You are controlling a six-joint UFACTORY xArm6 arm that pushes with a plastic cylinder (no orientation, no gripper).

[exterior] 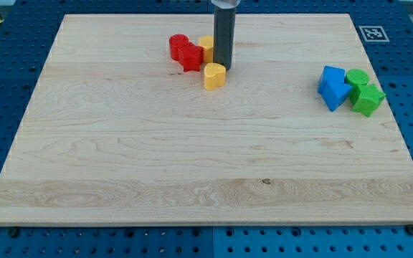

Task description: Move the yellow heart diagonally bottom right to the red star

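So here's where I'm at: my tip (222, 68) is sitting right at the upper right shoulder of the yellow heart (214, 74), touching it or just about. The heart itself is just off the lower right of the red star (190, 56), with a sliver of board between them as far as I can tell. There's also a red round-ish block (178, 46) tucked against the star's upper left and another yellow block (206, 46) half hidden behind the rod, shape not clear.

No claw on this rig, just the bare rod, so nothing to say about open or closed.

My read is the heart is already pretty much where the task wants it, diagonally down-right of the star. If I nudge any more, I'd keep it tiny. From where the tip is, a push goes down and to the view's left, which would slide the heart under the star rather than diagonal to it, so I'd be careful with that. Also wouldn't want to clip the hidden yellow block or bump the star, since that shifts the reference.

The blue blocks (333, 87) and green blocks (364, 92) are way over on the view's right, no issue.

Writing-wise: nothing readable, only a square black-and-white marker tag (371, 33) at the wooden board (192, 179) top right corner.
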